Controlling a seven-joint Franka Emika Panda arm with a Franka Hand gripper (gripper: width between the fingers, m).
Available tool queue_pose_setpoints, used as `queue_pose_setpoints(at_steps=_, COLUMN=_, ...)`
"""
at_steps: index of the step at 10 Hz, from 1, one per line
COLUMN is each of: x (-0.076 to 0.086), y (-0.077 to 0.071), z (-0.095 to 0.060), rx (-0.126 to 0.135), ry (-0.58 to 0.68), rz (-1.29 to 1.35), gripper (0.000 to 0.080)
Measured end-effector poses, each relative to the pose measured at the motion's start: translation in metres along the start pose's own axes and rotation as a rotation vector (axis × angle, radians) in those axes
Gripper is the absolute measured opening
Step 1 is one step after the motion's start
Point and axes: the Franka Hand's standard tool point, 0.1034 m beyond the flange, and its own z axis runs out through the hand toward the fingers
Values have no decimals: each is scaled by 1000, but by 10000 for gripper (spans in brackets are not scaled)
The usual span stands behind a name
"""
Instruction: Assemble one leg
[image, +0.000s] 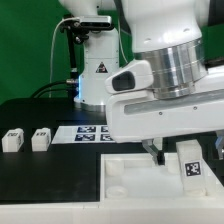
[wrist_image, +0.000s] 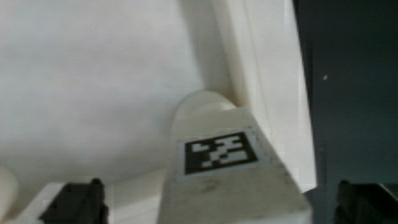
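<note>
A white leg (image: 190, 166) with a black-and-white tag stands at the corner of the large white panel (image: 135, 182) on the exterior view's right. My gripper (image: 186, 153) is over it, one dark finger on each side. In the wrist view the leg (wrist_image: 224, 150) lies between my two fingertips (wrist_image: 75, 202), with a gap on both sides. The gripper (wrist_image: 221, 204) is open and holds nothing. The panel's surface (wrist_image: 89, 80) and its raised rim fill most of the wrist view. Two more legs (image: 12, 139) (image: 40, 138) lie on the black table at the exterior view's left.
The marker board (image: 88, 132) lies on the table behind the panel. The robot's base (image: 95, 70) stands at the back. The arm's wrist (image: 165, 90) hides the back right of the scene. Black table (wrist_image: 347, 60) shows beyond the panel's rim.
</note>
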Motion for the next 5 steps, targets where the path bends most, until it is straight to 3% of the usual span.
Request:
queue_pose_setpoints(at_steps=3, x=-2, y=-4, z=1, rx=5, ry=-3, rz=13, gripper=649)
queue_pose_setpoints(at_steps=4, x=-2, y=-5, z=1, rx=6, ry=-3, rz=71, gripper=537)
queue_pose_setpoints(at_steps=5, x=-2, y=-5, z=1, rx=7, ry=-4, rz=153, gripper=356)
